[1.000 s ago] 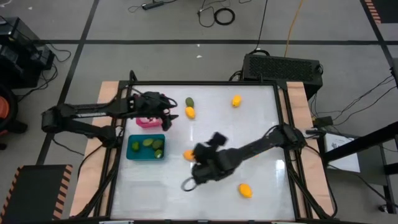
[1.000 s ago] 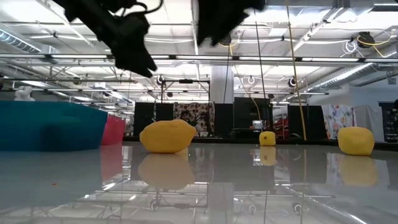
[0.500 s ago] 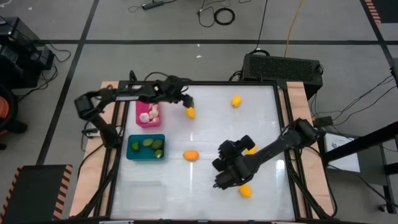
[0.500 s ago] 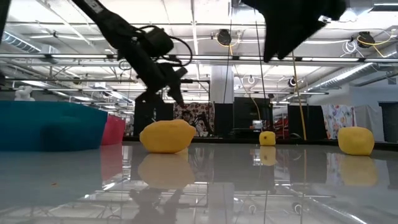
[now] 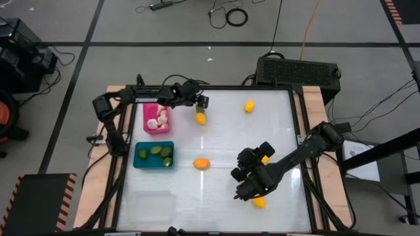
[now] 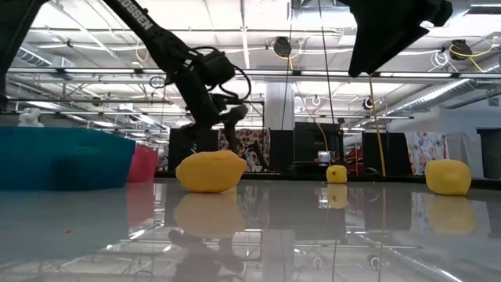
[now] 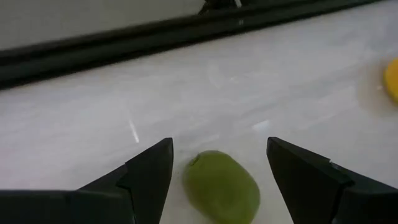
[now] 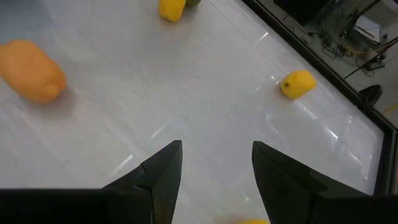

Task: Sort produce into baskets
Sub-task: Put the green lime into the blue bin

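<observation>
Near the table's (image 5: 216, 190) far edge, the left gripper (image 7: 217, 180) hangs with jaws spread wide around a green fruit (image 7: 222, 186) without gripping it. The right gripper (image 8: 214, 180) hovers near the right front, jaws parted and empty, just beside a yellow fruit (image 5: 260, 202).

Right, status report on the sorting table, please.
Left gripper open over dark green oval fruit. Right gripper open, empty, above yellow-orange fruit. Nothing in the way.

arms: dark, jointed | left arm (image 6: 168, 55): white lettering, looped black cable | fingers (image 7: 146, 177): black, wedge-shaped
</observation>
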`<state>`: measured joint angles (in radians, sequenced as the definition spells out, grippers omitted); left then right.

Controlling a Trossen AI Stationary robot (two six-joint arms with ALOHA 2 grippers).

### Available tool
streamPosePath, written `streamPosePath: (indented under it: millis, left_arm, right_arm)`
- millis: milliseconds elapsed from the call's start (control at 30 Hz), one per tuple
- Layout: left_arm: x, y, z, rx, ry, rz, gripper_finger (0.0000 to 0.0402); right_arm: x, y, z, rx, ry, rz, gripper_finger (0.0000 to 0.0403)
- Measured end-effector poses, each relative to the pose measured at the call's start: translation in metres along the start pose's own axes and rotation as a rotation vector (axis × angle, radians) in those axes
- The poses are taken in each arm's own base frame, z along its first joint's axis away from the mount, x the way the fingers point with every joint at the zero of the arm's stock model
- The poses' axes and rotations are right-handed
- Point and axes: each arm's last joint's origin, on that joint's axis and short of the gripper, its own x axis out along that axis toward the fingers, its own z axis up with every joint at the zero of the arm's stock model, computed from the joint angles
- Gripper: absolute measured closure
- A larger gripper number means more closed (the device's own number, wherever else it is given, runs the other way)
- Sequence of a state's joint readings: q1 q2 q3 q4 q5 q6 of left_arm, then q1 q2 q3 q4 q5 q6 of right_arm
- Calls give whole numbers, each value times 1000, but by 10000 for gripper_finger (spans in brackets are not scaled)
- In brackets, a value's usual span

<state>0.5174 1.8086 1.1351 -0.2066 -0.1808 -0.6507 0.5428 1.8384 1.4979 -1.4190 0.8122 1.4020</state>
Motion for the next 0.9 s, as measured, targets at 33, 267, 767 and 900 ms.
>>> streamPosePath:
  millis: [33, 267, 767, 900]
  left_arm:
    - [4, -1, -3, -3, 8, 3, 136]
    - [26, -3, -19, -15, 43, 28, 136]
    - [38, -4, -31, 110, 104, 18, 138]
    - [38, -4, -31, 132, 111, 11, 154]
  right_arm:
    - [0, 0, 0, -2, -1, 1, 216]
    - [1, 0, 1, -26, 0, 3, 216]
    - [5, 3, 10, 25, -2, 39, 216]
    - [6, 3, 10, 32, -3, 46, 216]
